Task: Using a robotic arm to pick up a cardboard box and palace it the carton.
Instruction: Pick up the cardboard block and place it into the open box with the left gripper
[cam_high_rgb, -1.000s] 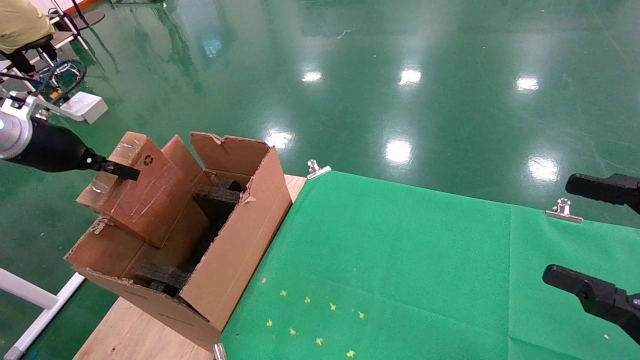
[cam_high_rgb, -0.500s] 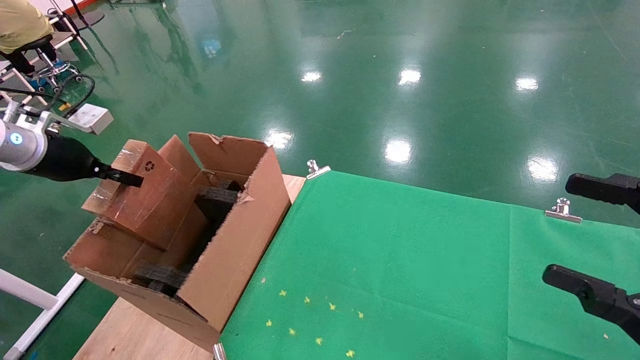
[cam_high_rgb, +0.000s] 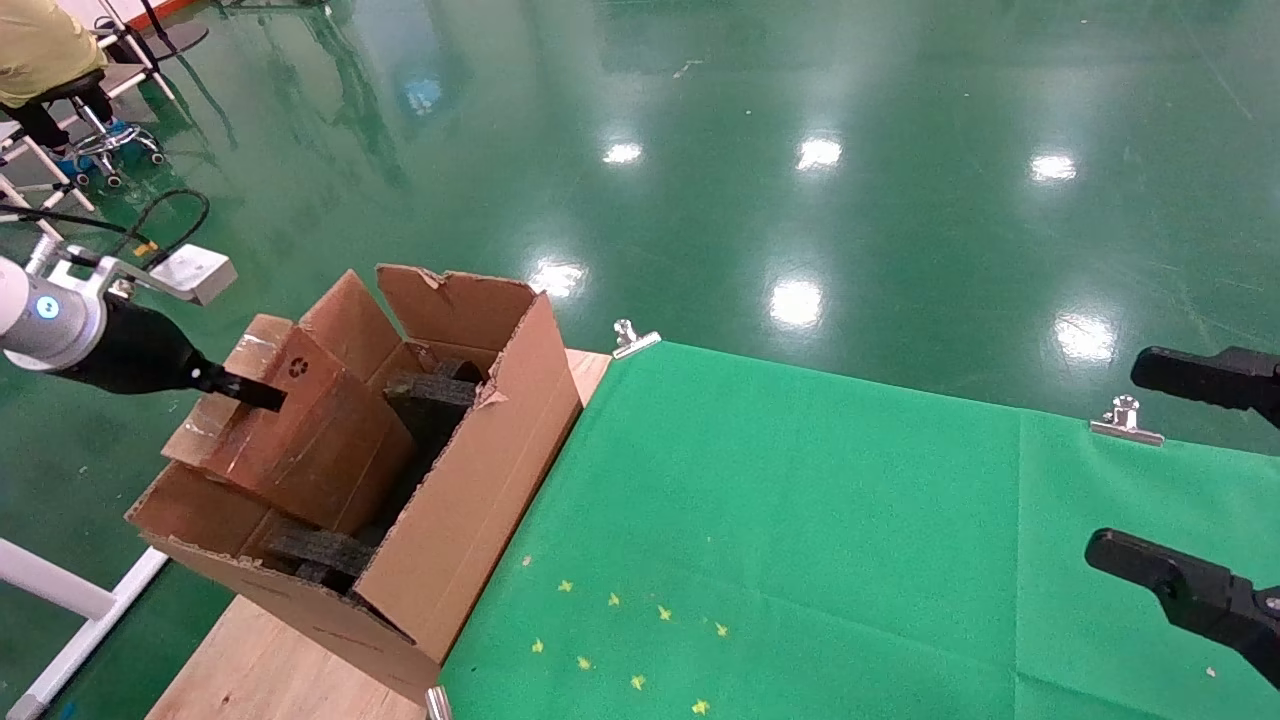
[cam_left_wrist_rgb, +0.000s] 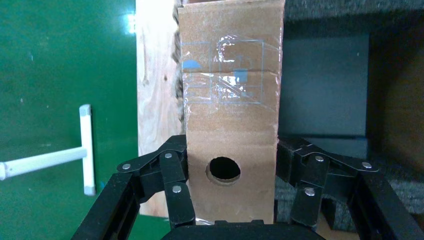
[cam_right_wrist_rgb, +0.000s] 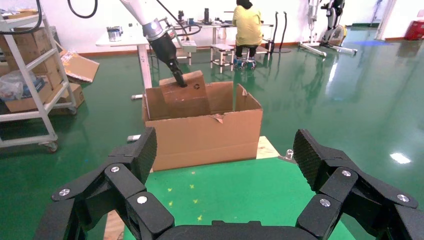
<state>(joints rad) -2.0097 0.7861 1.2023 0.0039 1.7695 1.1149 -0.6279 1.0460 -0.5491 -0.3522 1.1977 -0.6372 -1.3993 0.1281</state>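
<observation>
- The carton stood at the table's left edge, about 9 o'clock in the head view, with foam blocks inside.
- The box hung tilted, half inside the carton; its low corner could catch on the foam and jam.
- The left gripper was clamped on the box end; a tilted grip could slip.
- The right gripper waited spread wide at 3 o'clock.

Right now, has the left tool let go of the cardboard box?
No, in the left wrist view the left tool grips the cardboard box on both sides.
</observation>
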